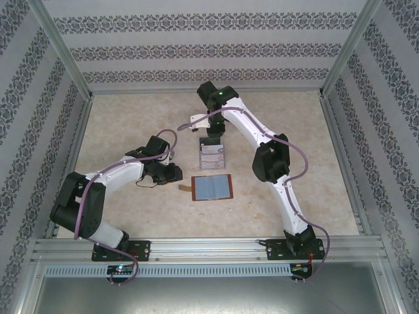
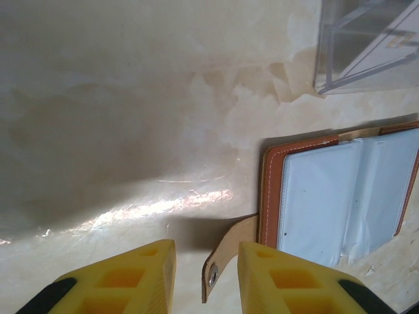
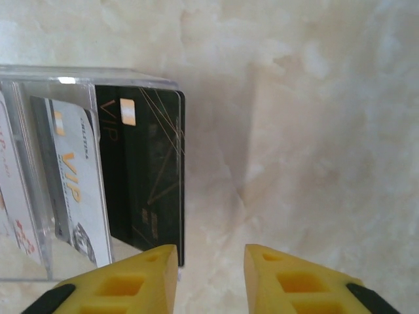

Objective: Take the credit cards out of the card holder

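Note:
The card holder (image 1: pixel 213 188) lies open on the table, its pale grey-blue inside (image 2: pixel 340 190) facing up inside a reddish-brown leather rim. Its strap tab (image 2: pixel 230 248) curls up between the yellow fingers of my left gripper (image 2: pixel 206 252), with a gap on each side, so the jaws are open. A black credit card (image 3: pixel 147 176) stands at the right end of the clear stand (image 3: pixel 39 75), beside a white VIP card (image 3: pixel 75 176) and a whitish card with red marks (image 3: pixel 13 203). Just above the black card's edge my right gripper (image 3: pixel 211 255) is open and holds nothing.
The clear plastic stand (image 1: pixel 211 156) sits just beyond the card holder, between the two arms. The left gripper (image 1: pixel 175 174) is at the wallet's left edge and the right gripper (image 1: pixel 211 137) hangs over the stand. Patterned walls and metal rails enclose the table.

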